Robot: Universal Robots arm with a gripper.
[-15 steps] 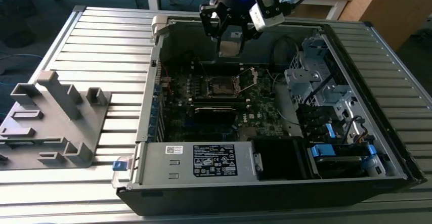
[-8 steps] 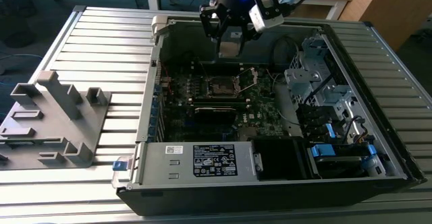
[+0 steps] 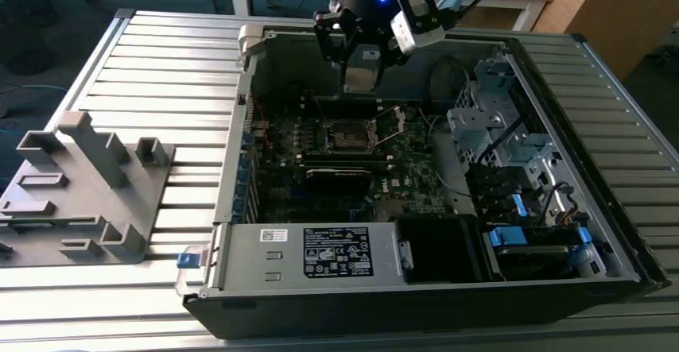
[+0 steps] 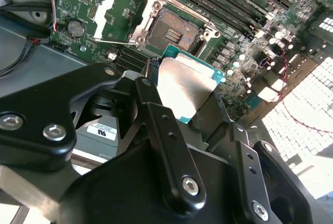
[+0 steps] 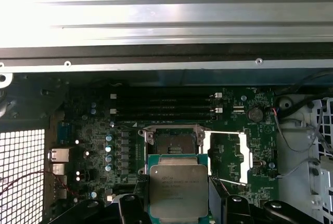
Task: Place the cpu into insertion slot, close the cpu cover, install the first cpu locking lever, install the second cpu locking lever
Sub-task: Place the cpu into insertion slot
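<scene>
A: The gripper (image 3: pixel 360 82) hangs over the far part of the open computer case (image 3: pixel 594 209), and its fingers are clamped on the cpu (image 5: pixel 177 187)

B: Yes, in both wrist views the black fingers (image 4: pixel 156 115) pinch the chip by two opposite edges, with its dull silver face (image 4: pixel 184 91) showing between them

A: And the chip is up in the air above the motherboard (image 5: pixel 88 130), not seated

B: Right, the insertion slot (image 5: pixel 171 143) sits bare, its dark centre and silvery metal rim exposed, and the chip is apart from it

A: What about the cpu cover (image 5: pixel 248 156)?

B: It's swung open, lying just beside the slot; in the exterior view the cover (image 3: pixel 393 121) is on the exterior view's right of the slot (image 3: pixel 345 136)

A: On the exterior view's left a grey fixture (image 3: pixel 79 185) stands on the slatted table (image 3: pixel 170 58), well apart from the case
</scene>
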